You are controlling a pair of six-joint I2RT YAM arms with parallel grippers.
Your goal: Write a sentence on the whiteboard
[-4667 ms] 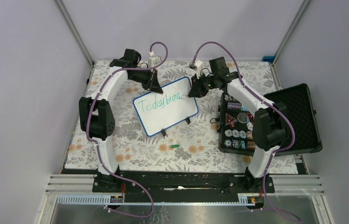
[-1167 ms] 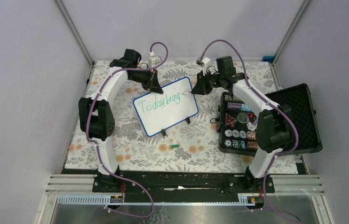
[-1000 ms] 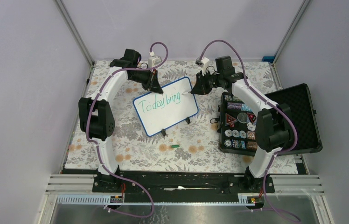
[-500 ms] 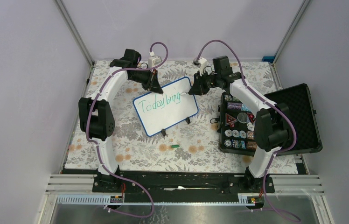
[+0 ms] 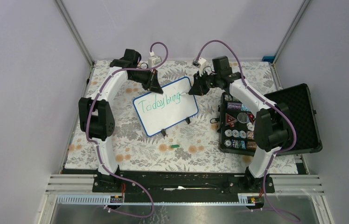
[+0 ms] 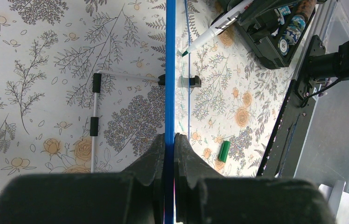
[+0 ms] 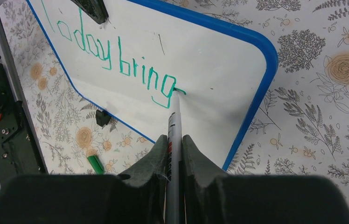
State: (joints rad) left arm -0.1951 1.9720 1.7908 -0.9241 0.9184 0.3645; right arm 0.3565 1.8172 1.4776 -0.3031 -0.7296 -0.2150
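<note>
Whiteboard [image 5: 172,113]: blue-framed, glossy; green sentence [image 7: 119,61] reads "Today bring"; left claw [image 6: 169,138] clamps edge, right claw [image 7: 174,140] pinches marker [image 7: 174,120].

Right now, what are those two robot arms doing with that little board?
They're writing on it. The left gripper pinches the edge of the whiteboard to hold it steady. The right gripper holds a marker with its tip at the board, right after the last letter. The green sentence reads "Today bring", so it isn't finished yet. The marker's green cap lies on the table in front of the board.
</note>
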